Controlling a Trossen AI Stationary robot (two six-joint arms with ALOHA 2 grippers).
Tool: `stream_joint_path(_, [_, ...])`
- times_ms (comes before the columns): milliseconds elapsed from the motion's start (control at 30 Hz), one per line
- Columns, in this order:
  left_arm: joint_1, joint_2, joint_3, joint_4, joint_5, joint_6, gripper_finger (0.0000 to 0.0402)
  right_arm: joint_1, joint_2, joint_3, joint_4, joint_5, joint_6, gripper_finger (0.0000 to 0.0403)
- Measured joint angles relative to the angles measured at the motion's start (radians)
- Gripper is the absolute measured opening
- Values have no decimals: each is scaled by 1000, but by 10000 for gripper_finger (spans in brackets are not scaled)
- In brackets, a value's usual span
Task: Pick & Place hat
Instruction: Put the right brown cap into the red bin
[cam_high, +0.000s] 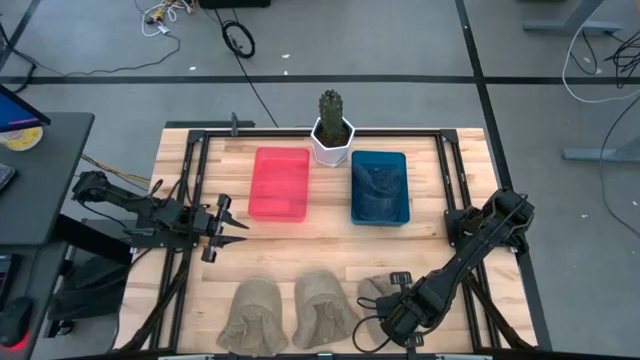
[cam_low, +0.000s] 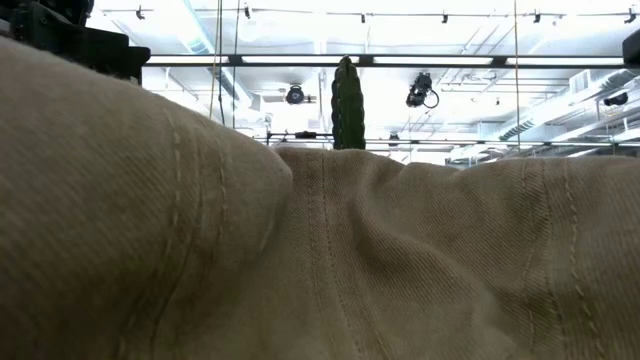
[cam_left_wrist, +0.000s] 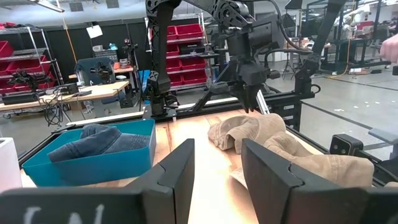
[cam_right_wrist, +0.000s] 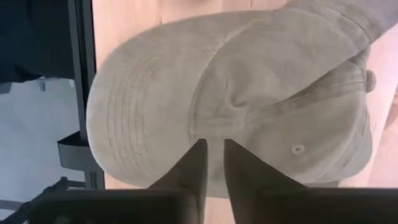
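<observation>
Three tan hats lie crown up along the table's near edge: left (cam_high: 255, 315), middle (cam_high: 325, 305) and right (cam_high: 378, 292). My right gripper (cam_high: 397, 312) points down over the right hat (cam_right_wrist: 236, 93), near where brim meets crown. Its fingers (cam_right_wrist: 200, 158) stand a narrow gap apart, with cloth showing between them. I cannot tell whether they touch it. In the left wrist view the right gripper (cam_left_wrist: 249, 102) hangs just above that hat (cam_left_wrist: 249, 130). My left gripper (cam_high: 225, 222) is open and empty at the table's left. Tan cloth (cam_low: 320, 260) fills the low view.
A red bin (cam_high: 280, 183) and a blue bin (cam_high: 380, 187) stand at the table's far middle. The blue bin holds a dark denim hat (cam_left_wrist: 93, 140). A potted cactus (cam_high: 332, 130) stands behind them. Bare wood lies between the bins and the hats.
</observation>
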Motion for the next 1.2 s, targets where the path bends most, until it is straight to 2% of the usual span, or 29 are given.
stream_joint_path(100, [0, 0, 0, 0, 0, 0, 135, 0, 0, 0, 17, 2, 0, 107])
stream_joint_path(433, [0, 0, 0, 0, 0, -1, 135, -2, 0, -22, 11, 22, 58, 284])
stream_joint_path(600, [0, 0, 0, 0, 0, -3, 135, -3, 0, -48, 28, 22, 87, 340])
stream_joint_path(800, [0, 0, 0, 0, 0, -3, 135, -3, 0, -55, 48, 22, 86, 354])
stream_joint_path(1067, [0, 0, 0, 0, 0, -3, 135, -4, 13, -61, 70, 37, 79, 335])
stream_joint_path(1200, [0, 0, 0, 0, 0, -3, 135, -4, 14, -124, 194, 6, 75, 325])
